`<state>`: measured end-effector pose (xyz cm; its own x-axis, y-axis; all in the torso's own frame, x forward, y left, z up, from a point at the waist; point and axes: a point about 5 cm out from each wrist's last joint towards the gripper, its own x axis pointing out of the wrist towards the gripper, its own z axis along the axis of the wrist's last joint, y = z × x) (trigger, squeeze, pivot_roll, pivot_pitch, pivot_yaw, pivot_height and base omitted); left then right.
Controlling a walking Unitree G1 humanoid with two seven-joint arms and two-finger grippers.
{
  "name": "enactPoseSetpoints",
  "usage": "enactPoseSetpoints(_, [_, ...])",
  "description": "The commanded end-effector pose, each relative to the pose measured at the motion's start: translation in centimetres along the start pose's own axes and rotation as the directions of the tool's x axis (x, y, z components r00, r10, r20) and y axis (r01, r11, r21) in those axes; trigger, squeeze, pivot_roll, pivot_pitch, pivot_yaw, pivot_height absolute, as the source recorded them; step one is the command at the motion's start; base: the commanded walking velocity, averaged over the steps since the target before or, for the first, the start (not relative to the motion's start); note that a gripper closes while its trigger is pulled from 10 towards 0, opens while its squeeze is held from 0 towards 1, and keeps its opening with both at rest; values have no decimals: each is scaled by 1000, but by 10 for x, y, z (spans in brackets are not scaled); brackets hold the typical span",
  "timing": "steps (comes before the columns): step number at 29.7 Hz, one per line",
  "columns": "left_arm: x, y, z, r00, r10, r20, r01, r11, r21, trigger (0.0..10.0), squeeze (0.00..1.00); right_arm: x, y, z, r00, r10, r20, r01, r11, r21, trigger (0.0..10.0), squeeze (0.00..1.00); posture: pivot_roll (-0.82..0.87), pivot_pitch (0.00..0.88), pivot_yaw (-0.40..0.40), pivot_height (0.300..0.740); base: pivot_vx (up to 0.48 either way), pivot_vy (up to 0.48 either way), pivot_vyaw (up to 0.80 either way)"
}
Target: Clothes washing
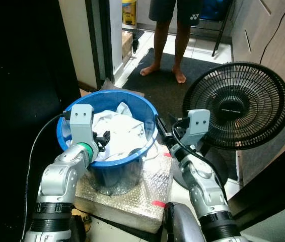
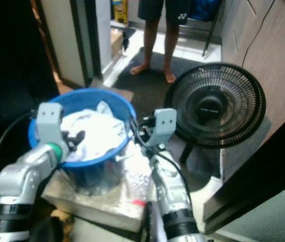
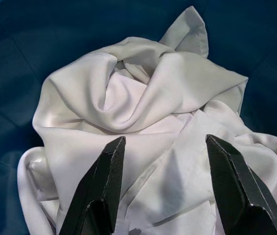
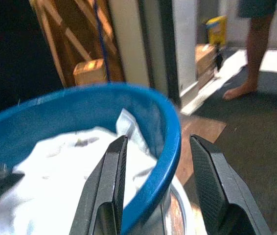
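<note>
My left gripper (image 3: pixel 160 188) hangs spread over the white cloth (image 3: pixel 143 122) in the blue basin (image 1: pixel 147 143) — soft, light, slippery — so I'd pinch a raised fold.

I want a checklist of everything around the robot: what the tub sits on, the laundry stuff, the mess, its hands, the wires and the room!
Surface: bubble-wrapped block on the floor, carrying the tub.
Job's things: blue tub holding crumpled white cloth.
Clutter: boxes and a yellow container by the doorway; a grey object beside the wrapped block.
Grippers: left gripper open, over the cloth inside the tub; right gripper open, its fingers just outside the tub's rim.
Cables: black cable looping to the left arm; another along the right arm.
Surroundings: black fan at the robot's right; person's bare feet on a dark mat; doorway beyond.
</note>
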<state>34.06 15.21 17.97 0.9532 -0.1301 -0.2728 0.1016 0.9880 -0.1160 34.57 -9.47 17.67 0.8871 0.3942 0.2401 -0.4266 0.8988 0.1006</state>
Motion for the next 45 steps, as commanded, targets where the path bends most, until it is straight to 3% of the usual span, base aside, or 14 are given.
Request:
enactPoseSetpoints(1, [3, 7, -34, 988, 29, -152, -34, 999, -27, 10000, 0, 0, 6, -5, 997, 65, -48, -65, 998, 12, 10000, 0, 70, 131, -21, 486, 0, 0, 0])
enactPoseSetpoints(6, [5, 6, -30, 989, 31, -145, -36, 999, -28, 10000, 0, 3, 20, 5, 955, 283, -92, -284, 959, -3, 10000, 0, 71, 128, -19, 486, 0, 0, 0])
enactPoseSetpoints(13, [3, 11, -41, 983, 56, -173, -52, 998, 30, 10000, 0, 3, 18, -2, 941, 273, -199, -292, 953, -74, 10000, 0, 70, 127, -19, 486, 0, 0, 0])
enactPoseSetpoints(19, [1, 10, -39, 987, 54, -151, -53, 999, 11, 10000, 0, -14, 25, -17, 864, 404, -299, -440, 896, -61, 10000, 0, 73, 128, -22, 486, 0, 0, 0])
enactPoseSetpoints(24, [1, 4, -29, 994, 15, -107, -18, 999, -26, 10000, 0, -13, 17, -15, 897, 344, -279, -375, 925, -66, 10000, 0, 75, 128, -22, 486, 0, 0, 0])
enactPoseSetpoints(29, [3, 2, -22, 997, 7, -74, -10, 999, -42, 10000, 0, 2, 14, 5, 938, 302, -169, -316, 946, -67, 10000, 0, 64, 126, -17, 486, 0, 0, 0])
enactPoseSetpoints(32, [4, -6, -14, 999, -29, -29, 27, 998, -56, 10000, 0, 11, 27, 3, 916, 361, -176, -372, 928, -29, 10000, 0, 73, 124, -23, 486, 0, 0, 0])
enactPoseSetpoints(35, [4, -6, -14, 999, -29, -29, 27, 998, -56, 10000, 0, 11, 27, 3, 916, 361, -176, -372, 928, -29, 10000, 0, 73, 124, -23, 486, 0, 0, 0])
enactPoseSetpoints(36, [4, -9, -12, 999, -38, -19, 37, 998, -53, 10000, 0, 12, 35, -1, 897, 396, -195, -407, 914, -15, 10000, 0, 77, 126, -27, 486, 0, 0, 0])
enactPoseSetpoints(41, [4, -9, -12, 999, -38, -19, 37, 998, -53, 10000, 0, 12, 35, -1, 897, 396, -195, -407, 914, -15, 10000, 0, 77, 126, -27, 486, 0, 0, 0])
enactPoseSetpoints(42, [5, -16, -13, 999, -49, -15, 49, 998, -43, 10000, 0, 13, 43, -9, 878, 425, -220, -436, 900, -1, 10000, 0, 84, 130, -34, 486, 0, 0, 0])
enactPoseSetpoints(45, [12, -25, -7, 999, -41, 33, 42, 999, -24, 10000, 0, 17, 49, -18, 884, 409, -228, -419, 908, 5, 10000, 0, 90, 138, -42, 486, 0, 0, 0])
